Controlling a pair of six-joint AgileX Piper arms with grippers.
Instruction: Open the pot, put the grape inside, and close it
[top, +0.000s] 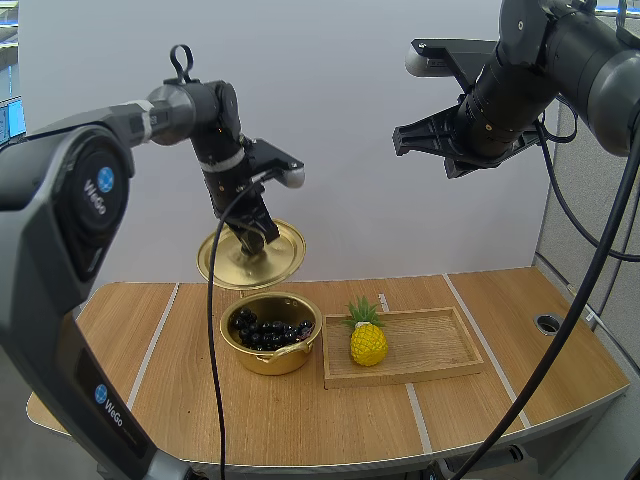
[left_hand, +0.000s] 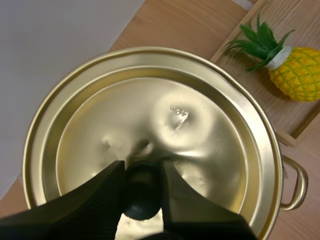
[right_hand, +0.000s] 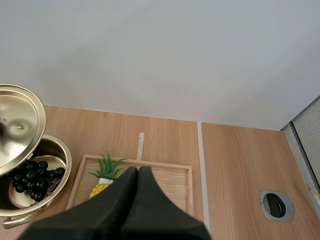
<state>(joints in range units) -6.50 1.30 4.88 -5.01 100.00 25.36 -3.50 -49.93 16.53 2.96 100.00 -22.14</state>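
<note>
glossy gold metal lid (left_hand: 150, 130) and pot (top: 272, 334); matt wooden tray (top: 440, 350).

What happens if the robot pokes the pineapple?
It would probably roll: the pineapple lies on its side, has a rounded body and is longer than it is wide. The tray rim would likely stop it. It looks like a small toy, so it is probably light.

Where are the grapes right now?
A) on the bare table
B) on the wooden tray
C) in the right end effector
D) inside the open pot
D: the grapes lie inside the pot, with the lid held aloft by the left end effector.
</note>
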